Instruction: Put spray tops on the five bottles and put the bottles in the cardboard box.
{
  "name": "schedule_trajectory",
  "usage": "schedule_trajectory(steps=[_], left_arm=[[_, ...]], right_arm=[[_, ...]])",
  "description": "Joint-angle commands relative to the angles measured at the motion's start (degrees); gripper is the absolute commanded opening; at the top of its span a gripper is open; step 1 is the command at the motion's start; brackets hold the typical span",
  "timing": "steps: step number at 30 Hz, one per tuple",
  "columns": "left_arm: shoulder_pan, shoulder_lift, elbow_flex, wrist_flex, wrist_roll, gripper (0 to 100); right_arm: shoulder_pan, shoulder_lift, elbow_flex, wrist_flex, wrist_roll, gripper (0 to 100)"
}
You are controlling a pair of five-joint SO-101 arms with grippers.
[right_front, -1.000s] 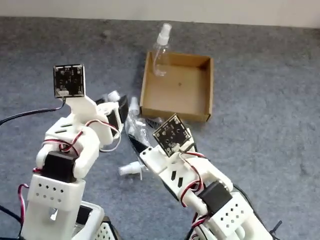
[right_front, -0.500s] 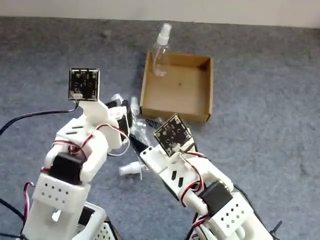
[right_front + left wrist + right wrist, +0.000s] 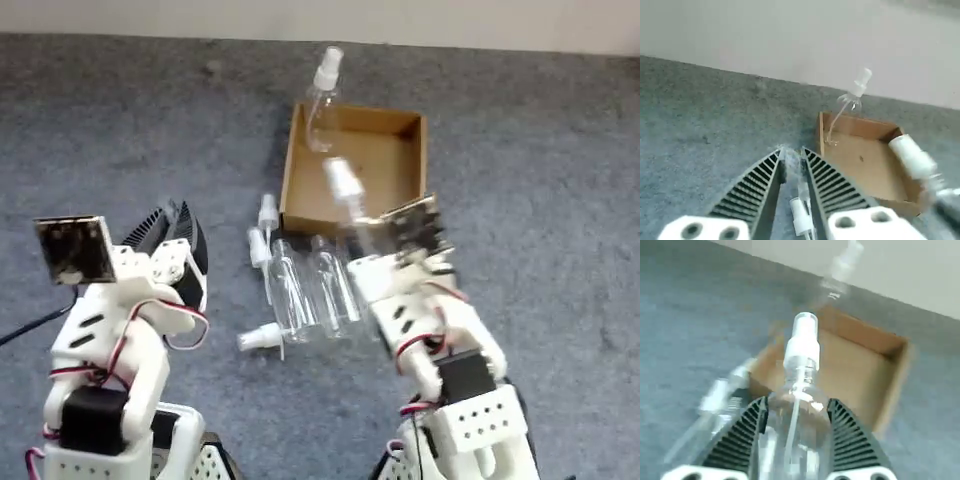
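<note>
**A:** While the right gripper (image 3: 797,407) is clamped on the held bottle (image 3: 799,390), where is that bottle?

**B:** It is up off the carpet (image 3: 520,120), above the near edge of the cardboard box (image 3: 420,160). Its white spray top points toward the box's far edge.

**A:** How would you expect it to handle?

**B:** It looks empty, thin and clear, so I judge it light and a little springy. A hard squeeze would likely dent it. The round, smooth wall could pivot or slip between the fingers. The best hold is across the body just under the shoulder, as it is held here, never by the top, which may pull off.

**A:** And the left gripper (image 3: 792,155)?

**B:** Its fingers are drawn almost together, with a small clear thing pinched between the tips. It hangs over the carpet's near left part, well apart from the box.

**A:** What else is there?

**B:** A leaning bottle (image 3: 320,100) with its top on rests in the box's far left corner. Two bottles (image 3: 285,290) lie side by side on the carpet by the box's near left corner, with a loose spray top (image 3: 262,338) nearer the carpet's near edge.
</note>
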Motion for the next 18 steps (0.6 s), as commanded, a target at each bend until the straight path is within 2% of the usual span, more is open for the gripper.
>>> schedule_trajectory(steps=[1,4,7,11,14,18], left_arm=[[-1.1,-0.7,1.9,-4.0,-0.4,1],[-1.1,-0.7,2.8,-5.2,-0.4,1],[-1.1,-0.7,2.9,-5.0,-0.4,1],[-1.1,-0.7,2.9,-4.9,-0.4,1],[-1.1,-0.7,2.9,-4.9,-0.4,1],[-1.1,-0.7,2.9,-4.9,-0.4,1]], right_arm=[[14.7,-0.5,-6.6,5.2,5.3,0.3],[26.9,-0.3,-8.0,6.4,10.5,0.3],[35.2,-0.2,-4.3,6.3,16.5,0.3],[41.9,-0.2,3.5,2.0,21.9,0.3],[46.4,1.0,9.3,-3.9,22.4,0.3],[47.9,14.0,8.7,-4.5,22.2,0.3]])
